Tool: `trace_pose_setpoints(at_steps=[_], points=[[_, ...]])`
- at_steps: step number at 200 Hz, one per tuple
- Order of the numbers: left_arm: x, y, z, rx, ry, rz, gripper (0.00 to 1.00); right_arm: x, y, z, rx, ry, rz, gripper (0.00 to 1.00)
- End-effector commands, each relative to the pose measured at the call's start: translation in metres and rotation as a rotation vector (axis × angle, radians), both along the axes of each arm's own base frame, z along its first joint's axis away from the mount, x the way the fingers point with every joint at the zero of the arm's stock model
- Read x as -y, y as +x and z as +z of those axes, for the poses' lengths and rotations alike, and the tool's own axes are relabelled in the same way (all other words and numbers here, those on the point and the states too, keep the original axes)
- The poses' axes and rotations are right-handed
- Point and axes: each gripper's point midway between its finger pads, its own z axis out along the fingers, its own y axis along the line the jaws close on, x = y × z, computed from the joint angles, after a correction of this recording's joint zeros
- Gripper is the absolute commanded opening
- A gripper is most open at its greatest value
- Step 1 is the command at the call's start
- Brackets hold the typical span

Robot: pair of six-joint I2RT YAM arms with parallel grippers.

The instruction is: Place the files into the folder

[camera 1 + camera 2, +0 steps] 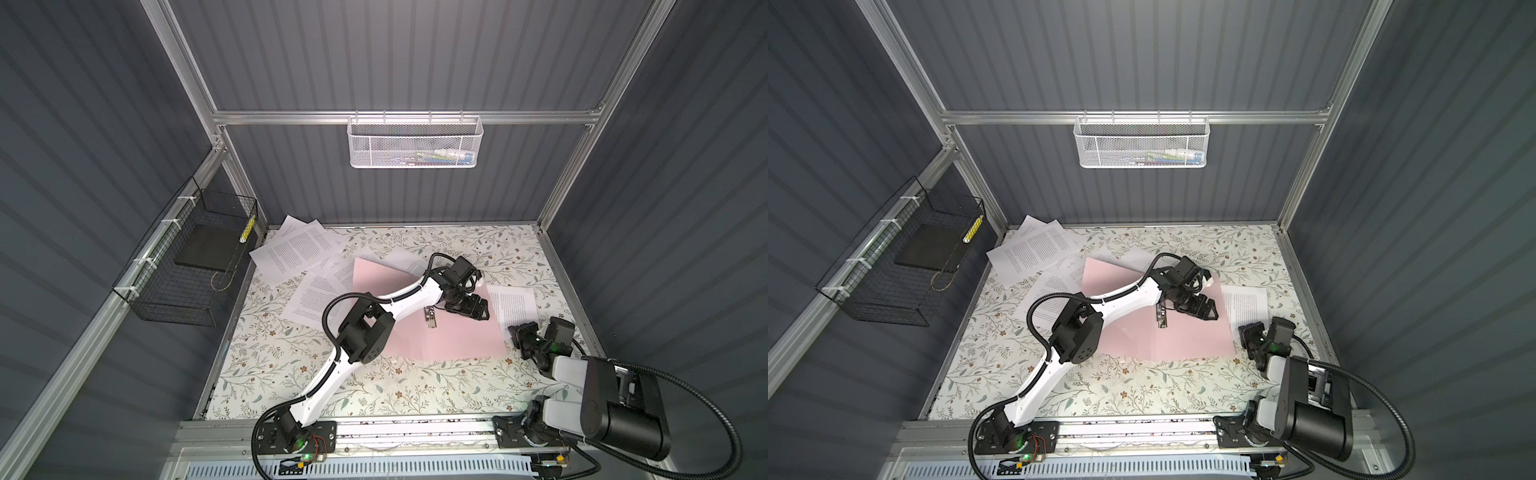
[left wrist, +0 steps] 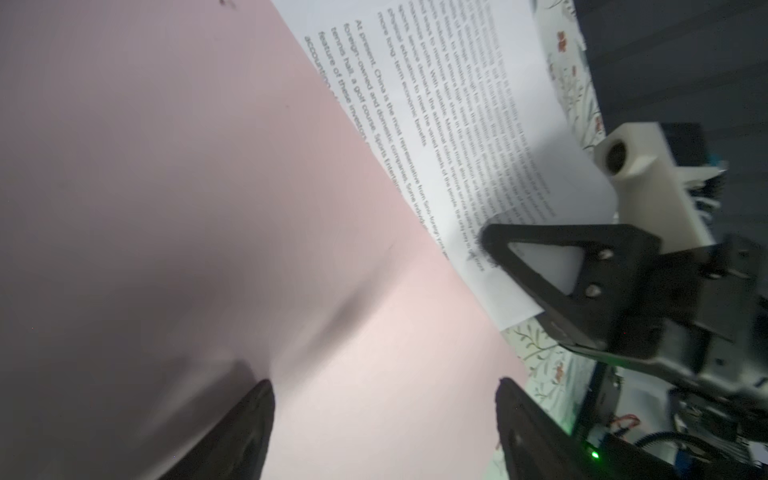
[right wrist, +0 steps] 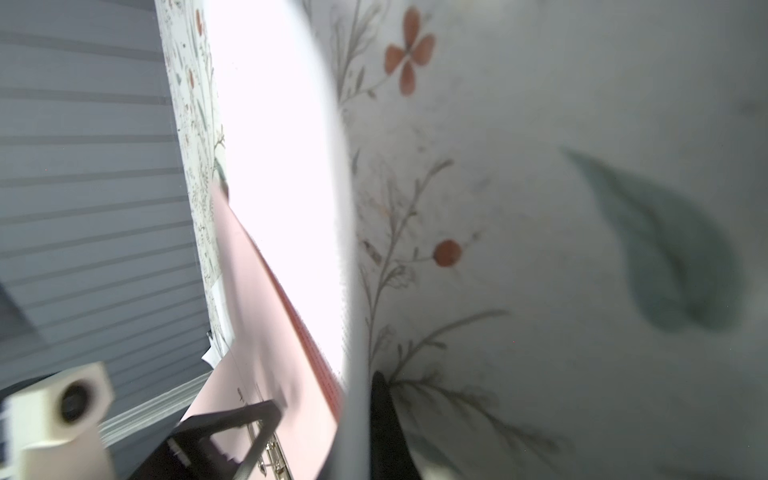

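Floral tabletop [image 1: 374,386] — sheet [image 1: 513,305] in right tool [image 1: 519,331]

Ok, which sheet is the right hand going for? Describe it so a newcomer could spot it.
Start at the pink folder lying open in the middle. At its right edge, apart from the pile of files at the back left, lies a lone sheet of printed text. It is the only paper on that side, and the right hand is closed on its near edge.

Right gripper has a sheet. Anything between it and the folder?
Yes. The left gripper, fingers open, sits over the folder's right half beside the clip, directly between the sheet in the right gripper and the folder's middle.
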Motion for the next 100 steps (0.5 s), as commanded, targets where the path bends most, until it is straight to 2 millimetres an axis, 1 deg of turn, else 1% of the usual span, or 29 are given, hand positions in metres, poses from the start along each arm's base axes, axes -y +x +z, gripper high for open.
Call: trace_pose_setpoints(at_steps=[1,10,11,13,18,19,21,28,31,38,42,46,58,64,68,71,74,76,81,84,88,90,94,95,96,100], points=[[0.009,-0.005,0.063,-0.025,-0.118,-0.046,0.87,0.012,0.004,0.016,-0.010,-0.098,0.009,0.00],[0.008,-0.005,0.075,-0.018,-0.134,-0.049,0.88,0.018,0.006,0.030,-0.009,-0.148,0.007,0.00],[0.007,-0.004,0.077,-0.017,-0.137,-0.050,0.88,0.019,0.007,0.035,0.006,-0.156,0.007,0.00],[0.007,-0.004,0.079,-0.015,-0.139,-0.050,0.88,0.026,0.007,0.041,0.009,-0.197,-0.015,0.00],[0.005,-0.005,0.086,-0.008,-0.149,-0.053,0.88,0.030,0.007,0.051,0.017,-0.231,-0.022,0.00],[0.005,-0.005,0.087,-0.007,-0.149,-0.054,0.88,0.033,0.007,0.057,0.026,-0.249,-0.027,0.00],[0.004,-0.005,0.089,-0.005,-0.152,-0.054,0.88,0.034,0.007,0.058,0.023,-0.257,-0.028,0.00],[0.001,-0.005,0.098,0.009,-0.159,-0.052,0.88,0.043,0.007,0.079,0.042,-0.327,-0.049,0.00],[-0.001,-0.004,0.102,0.015,-0.163,-0.050,0.88,0.045,0.006,0.085,0.046,-0.342,-0.054,0.00],[-0.007,-0.002,0.110,0.034,-0.165,-0.042,0.89,0.052,0.006,0.106,0.064,-0.405,-0.064,0.00],[-0.012,0.001,0.115,0.052,-0.156,-0.033,0.89,0.054,0.005,0.112,0.066,-0.425,-0.067,0.00],[-0.018,0.004,0.120,0.075,-0.139,-0.020,0.89,0.057,0.005,0.123,0.073,-0.454,-0.071,0.00],[-0.043,0.016,0.132,0.151,-0.087,0.029,0.90,0.059,0.008,0.145,0.089,-0.500,-0.049,0.00],[-0.058,0.023,0.137,0.176,-0.069,0.061,0.91,0.057,0.009,0.154,0.096,-0.512,-0.027,0.00],[-0.069,0.027,0.139,0.189,-0.061,0.084,0.91,0.055,0.011,0.164,0.113,-0.525,-0.005,0.00],[-0.078,0.030,0.144,0.199,-0.059,0.104,0.92,0.054,0.012,0.167,0.114,-0.529,0.003,0.00],[-0.087,0.034,0.144,0.202,-0.050,0.125,0.92,0.053,0.013,0.174,0.125,-0.541,0.015,0.00],[-0.093,0.036,0.144,0.206,-0.043,0.139,0.92,0.052,0.013,0.174,0.123,-0.544,0.020,0.00],[-0.108,0.039,0.147,0.215,-0.029,0.166,0.92,0.049,0.015,0.187,0.147,-0.566,0.038,0.00],[-0.119,0.044,0.149,0.242,-0.008,0.197,0.93,0.047,0.015,0.194,0.161,-0.579,0.048,0.00],[-0.132,0.046,0.148,0.260,0.016,0.219,0.93,0.045,0.015,0.201,0.172,-0.589,0.055,0.00],[-0.138,0.046,0.149,0.269,0.026,0.231,0.94,0.043,0.016,0.208,0.185,-0.603,0.065,0.00],[-0.151,0.048,0.148,0.286,0.053,0.252,0.95,0.041,0.016,0.216,0.200,-0.617,0.075,0.00],[-0.154,0.048,0.149,0.293,0.058,0.257,0.95,0.039,0.016,0.221,0.210,-0.628,0.079,0.00],[-0.157,0.048,0.147,0.295,0.067,0.263,0.95,0.039,0.016,0.221,0.210,-0.628,0.079,0.00],[-0.170,0.047,0.147,0.311,0.094,0.283,0.96,0.037,0.015,0.234,0.230,-0.651,0.085,0.00]])
